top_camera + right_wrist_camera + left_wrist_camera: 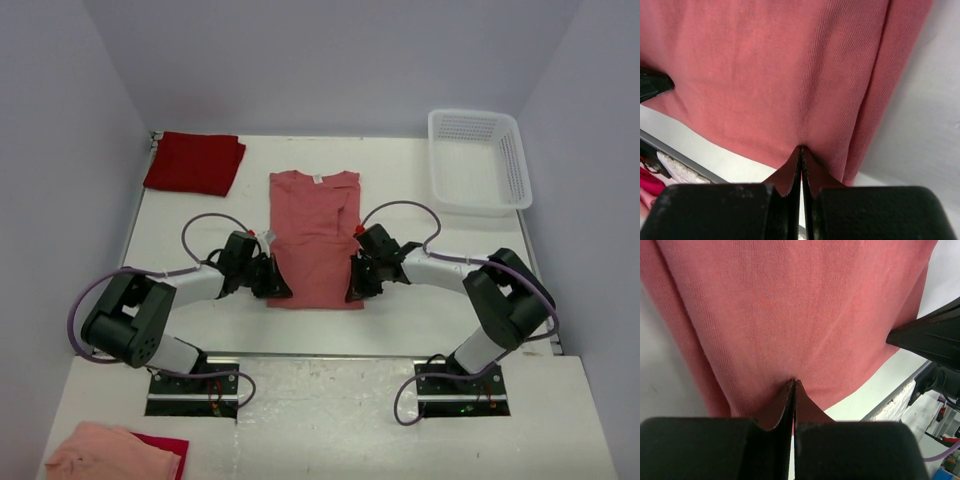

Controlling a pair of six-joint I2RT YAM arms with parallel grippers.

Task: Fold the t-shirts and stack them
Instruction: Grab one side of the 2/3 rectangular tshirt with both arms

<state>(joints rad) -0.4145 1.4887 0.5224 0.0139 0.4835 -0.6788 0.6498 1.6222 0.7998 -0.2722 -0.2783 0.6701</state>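
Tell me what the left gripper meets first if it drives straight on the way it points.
The salmon-red cloth t-shirt: the left gripper is shut on its hem, so going on would bunch that cloth. The right gripper lies off to the side, seemingly out of line, though depth is unclear.

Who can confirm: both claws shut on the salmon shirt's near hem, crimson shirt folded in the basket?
Wrong on the crimson shirt: it lies folded on the table at far left, outside the basket, per top external. Left claw and right claw are shut on the near hem of the salmon shirt.
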